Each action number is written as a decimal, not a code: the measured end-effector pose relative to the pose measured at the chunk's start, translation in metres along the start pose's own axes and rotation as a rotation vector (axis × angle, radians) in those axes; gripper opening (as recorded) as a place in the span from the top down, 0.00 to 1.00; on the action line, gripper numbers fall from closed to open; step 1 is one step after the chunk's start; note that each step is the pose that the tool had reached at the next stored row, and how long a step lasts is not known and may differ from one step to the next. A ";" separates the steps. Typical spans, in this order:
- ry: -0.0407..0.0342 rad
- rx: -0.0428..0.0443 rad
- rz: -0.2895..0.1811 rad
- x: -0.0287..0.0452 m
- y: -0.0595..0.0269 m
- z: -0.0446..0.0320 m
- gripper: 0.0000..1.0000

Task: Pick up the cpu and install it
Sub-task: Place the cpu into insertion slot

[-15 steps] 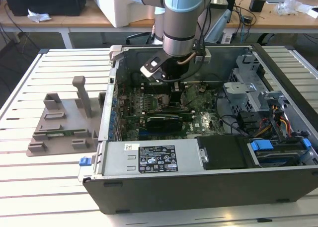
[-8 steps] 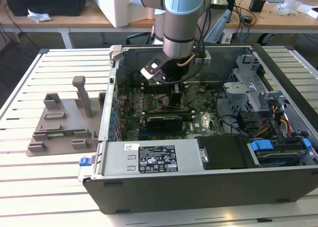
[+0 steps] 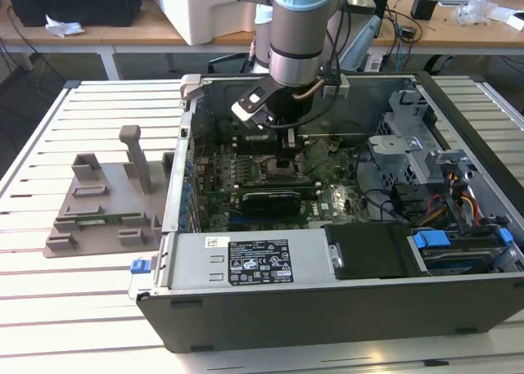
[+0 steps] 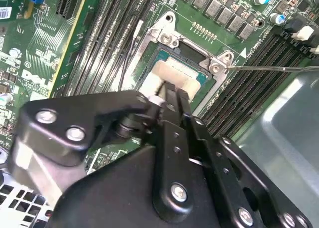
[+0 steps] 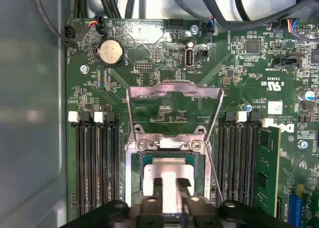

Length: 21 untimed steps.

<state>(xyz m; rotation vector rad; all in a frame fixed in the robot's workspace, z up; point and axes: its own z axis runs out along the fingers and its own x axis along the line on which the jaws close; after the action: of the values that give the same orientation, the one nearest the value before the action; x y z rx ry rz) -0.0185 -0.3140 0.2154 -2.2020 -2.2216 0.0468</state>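
Note:
The cpu [image 5: 172,169], a flat square chip with a pale silver top and thin green edge, lies in the socket [image 5: 133,178] on the green motherboard. In the second wrist view the cpu [image 4: 167,74] sits inside its metal socket frame [image 4: 167,36]. My gripper [image 5: 169,189] hangs straight over the chip, fingers close together but not shut, with the tips low over its top. Whether they touch it I cannot tell. The gripper [image 4: 173,96] blocks part of the chip. The hinged load plate [image 5: 174,91] stands raised. In the exterior view my gripper [image 3: 288,143] reaches down into the open computer case.
Black memory slots [image 5: 94,163] flank the socket, and a thin wire lever [image 5: 214,180] runs along one side. The case wall [image 3: 327,308] and drive bay [image 3: 458,251] ring the board. A grey holder tray [image 3: 98,202] sits on the slatted table at the exterior view's left.

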 end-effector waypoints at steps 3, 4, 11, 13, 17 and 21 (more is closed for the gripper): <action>-0.0002 -0.0001 -0.001 0.0001 -0.0029 0.0013 0.89; -0.0005 -0.0002 -0.009 0.0001 -0.0045 0.0024 0.89; -0.0032 0.0008 -0.089 0.0008 -0.0044 0.0098 0.89; -0.0033 0.0016 -0.089 0.0008 -0.0034 0.0106 0.89; -0.0025 0.0038 -0.089 0.0008 0.0092 0.0114 0.89; -0.0027 0.0040 -0.089 0.0007 0.0091 -0.0025 0.89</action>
<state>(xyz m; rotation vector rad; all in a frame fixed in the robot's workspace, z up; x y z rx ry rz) -0.0094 -0.3131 0.2176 -2.0991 -2.3159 0.0531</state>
